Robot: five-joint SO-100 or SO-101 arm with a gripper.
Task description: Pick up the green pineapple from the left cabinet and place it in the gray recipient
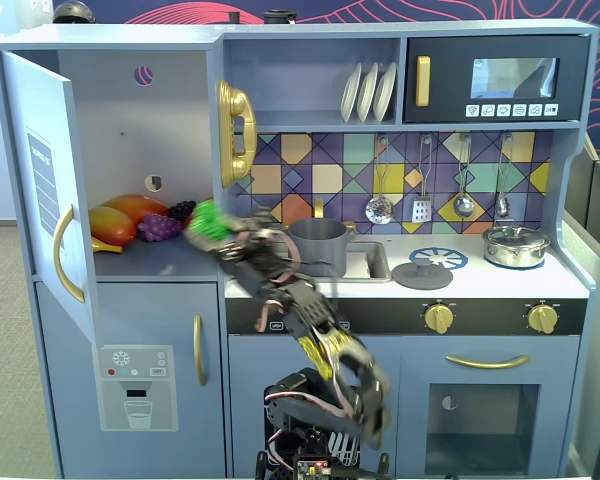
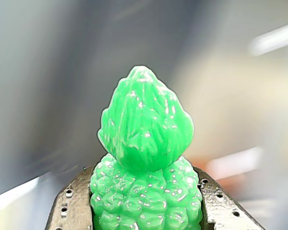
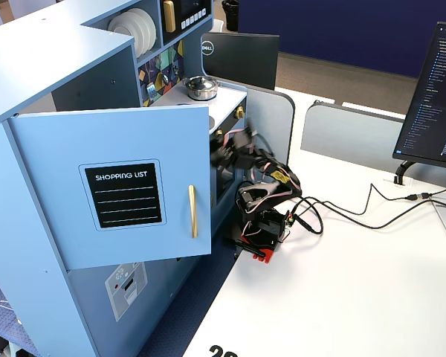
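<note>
The green pineapple (image 1: pixel 210 221) is clamped in my gripper (image 1: pixel 218 232), in the air at the right edge of the open left cabinet (image 1: pixel 130 120), just above its shelf. In the wrist view the pineapple (image 2: pixel 144 143) fills the middle, leafy top pointing up, with a dark finger (image 2: pixel 69 211) on each side of its bumpy body; my gripper (image 2: pixel 146 191) is shut on it. The gray recipient (image 1: pixel 318 245) stands on the counter by the sink, to the right of the gripper. In the fixed view from the side the open door (image 3: pixel 126 186) hides the pineapple.
A mango (image 1: pixel 130 213), purple grapes (image 1: pixel 160 226) and a banana remain on the cabinet shelf. The cabinet door (image 1: pixel 45 190) stands open at left. A gold handle (image 1: pixel 236 130) hangs above the gripper. A gray lid (image 1: pixel 422 272) and a steel pot (image 1: pixel 515 245) sit on the counter.
</note>
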